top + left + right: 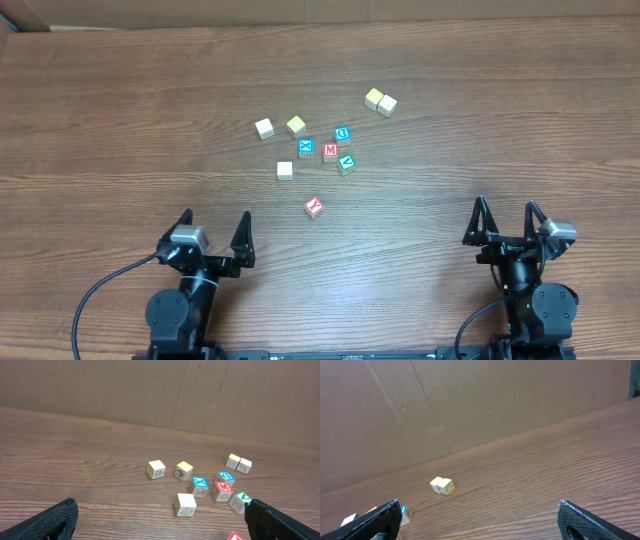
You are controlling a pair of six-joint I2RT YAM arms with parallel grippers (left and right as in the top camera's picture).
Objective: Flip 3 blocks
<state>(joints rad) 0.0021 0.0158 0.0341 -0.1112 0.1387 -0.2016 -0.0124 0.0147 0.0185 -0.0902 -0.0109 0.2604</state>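
In the overhead view the green V block, the red Y block and the plain pale block lie loose near the table's middle. My left gripper is open near the front edge, apart from them, the red Y block nearest. The left wrist view shows the plain block ahead between the fingers, the V block by the right finger and the Y block cut off at the bottom. The left gripper holds nothing. My right gripper is open at the front right, empty.
Other cubes sit among them: a red M cube, a blue X cube, a blue D cube, a white cube, a yellow-topped cube and a touching pair behind. A cardboard wall backs the table.
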